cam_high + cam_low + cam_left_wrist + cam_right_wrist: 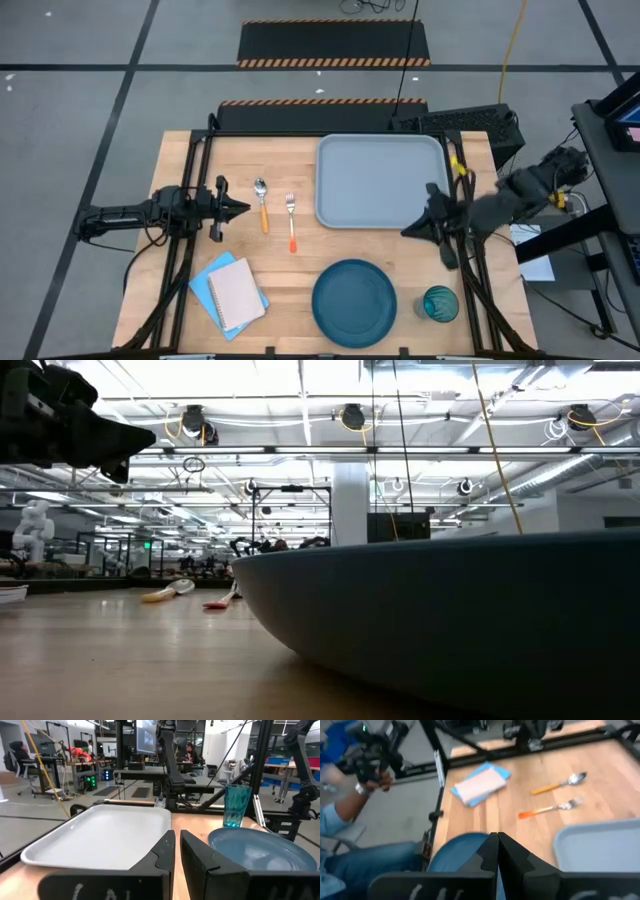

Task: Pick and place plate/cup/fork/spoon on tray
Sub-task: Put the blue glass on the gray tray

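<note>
A pale wood grain is shown by the table (380,255). The tray (380,180) looks matt plastic, the cup (439,304) translucent, the plate (354,302) smooth. Spoon (261,203) and fork (291,220) heads appear metal.

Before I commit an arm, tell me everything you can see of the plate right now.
The plate is a large round dark teal-blue dish with a shallow raised rim, smooth and empty. It lies flat and right way up on the wooden table near the front edge, below the tray, with the cup standing apart on one side and the notebooks on the other. Nothing touches it. In the low view its rim fills the foreground.
</note>
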`<state>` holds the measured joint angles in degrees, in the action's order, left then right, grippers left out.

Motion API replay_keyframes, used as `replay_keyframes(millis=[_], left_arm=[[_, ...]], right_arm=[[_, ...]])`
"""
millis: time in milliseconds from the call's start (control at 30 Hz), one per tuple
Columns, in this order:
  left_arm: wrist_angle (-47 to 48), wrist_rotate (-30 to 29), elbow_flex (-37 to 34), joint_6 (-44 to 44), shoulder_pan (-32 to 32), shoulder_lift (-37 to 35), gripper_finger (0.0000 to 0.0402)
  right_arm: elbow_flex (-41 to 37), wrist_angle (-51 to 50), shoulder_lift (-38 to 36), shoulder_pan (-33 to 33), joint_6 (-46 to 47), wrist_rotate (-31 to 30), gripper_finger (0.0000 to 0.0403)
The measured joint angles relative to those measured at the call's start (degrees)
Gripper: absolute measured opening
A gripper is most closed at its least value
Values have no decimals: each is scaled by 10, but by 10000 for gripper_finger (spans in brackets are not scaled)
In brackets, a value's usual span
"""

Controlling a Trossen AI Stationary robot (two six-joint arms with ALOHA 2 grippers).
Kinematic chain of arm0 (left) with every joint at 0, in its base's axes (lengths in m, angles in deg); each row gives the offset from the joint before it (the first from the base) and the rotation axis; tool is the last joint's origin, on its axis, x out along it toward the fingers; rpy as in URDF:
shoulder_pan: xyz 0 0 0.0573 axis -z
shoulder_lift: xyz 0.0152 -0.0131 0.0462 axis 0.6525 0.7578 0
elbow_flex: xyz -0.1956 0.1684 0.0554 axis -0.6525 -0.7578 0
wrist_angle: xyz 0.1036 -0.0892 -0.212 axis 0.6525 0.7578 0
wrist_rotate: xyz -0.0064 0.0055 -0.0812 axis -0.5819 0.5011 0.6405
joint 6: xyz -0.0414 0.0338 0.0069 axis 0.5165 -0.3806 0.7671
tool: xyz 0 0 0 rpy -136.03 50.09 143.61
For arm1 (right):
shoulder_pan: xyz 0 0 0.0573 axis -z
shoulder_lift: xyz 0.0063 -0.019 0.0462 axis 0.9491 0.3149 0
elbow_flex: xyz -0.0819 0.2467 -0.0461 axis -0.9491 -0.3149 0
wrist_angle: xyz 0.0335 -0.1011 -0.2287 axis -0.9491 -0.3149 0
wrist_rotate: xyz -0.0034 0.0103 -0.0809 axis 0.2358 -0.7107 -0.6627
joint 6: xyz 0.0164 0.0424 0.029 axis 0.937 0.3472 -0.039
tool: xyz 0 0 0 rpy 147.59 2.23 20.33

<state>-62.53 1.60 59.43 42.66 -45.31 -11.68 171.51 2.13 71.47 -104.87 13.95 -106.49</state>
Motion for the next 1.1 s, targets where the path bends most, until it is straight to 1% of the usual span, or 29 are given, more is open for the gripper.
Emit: replay_keyframes(millis=[200,400,600,700,900,1000,1100], left_arm=[[0,0,0,15,0,0,33],[0,0,0,33,0,0,33],[0,0,0,67,0,0,33],[0,0,0,75,0,0,33],[0,0,0,75,0,0,33],[0,0,0,84,0,0,33],[0,0,0,107,0,0,33]], right_arm=[[39,-49,63,-87,95,0,0],[70,-154,115,-142,250,8,0],[78,-202,162,-174,371,86,0],[78,-204,182,-190,418,129,0],[78,-203,208,-217,492,196,1],[78,-189,218,-229,505,213,13],[78,-176,223,-238,508,213,40]])
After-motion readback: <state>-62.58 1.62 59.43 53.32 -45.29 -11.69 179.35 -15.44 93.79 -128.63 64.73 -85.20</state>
